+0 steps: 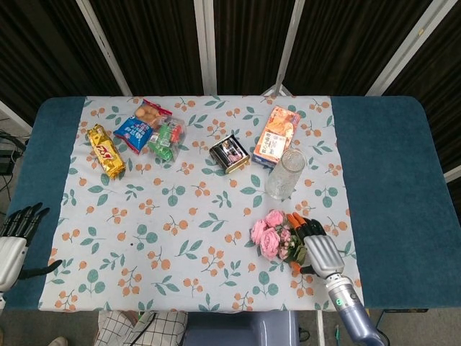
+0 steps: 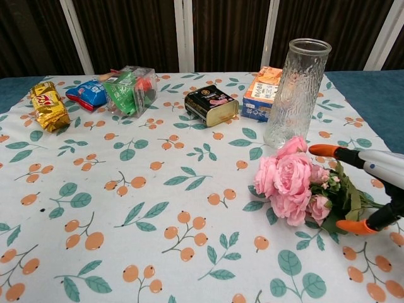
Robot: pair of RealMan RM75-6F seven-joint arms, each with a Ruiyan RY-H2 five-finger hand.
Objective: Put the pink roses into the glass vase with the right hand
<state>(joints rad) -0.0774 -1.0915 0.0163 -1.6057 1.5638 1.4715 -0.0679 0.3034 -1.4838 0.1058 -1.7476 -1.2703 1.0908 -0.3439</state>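
The bunch of pink roses (image 1: 270,233) (image 2: 289,182) lies on the flowered cloth, blooms to the left and green leaves and stem to the right. Just behind it stands the tall clear glass vase (image 1: 284,174) (image 2: 295,92), upright and empty. My right hand (image 1: 312,247) (image 2: 366,189) hovers over the leafy stem end, fingers spread with orange tips, thumb below the leaves; it holds nothing. My left hand (image 1: 13,240) hovers open off the cloth at the table's near left edge.
At the back of the cloth sit an orange box (image 1: 276,135), a dark tin (image 1: 230,153), a clear pack with green and red contents (image 1: 166,140), a blue snack bag (image 1: 140,125) and a gold packet (image 1: 105,151). Blue table cover (image 1: 392,173) borders the cloth.
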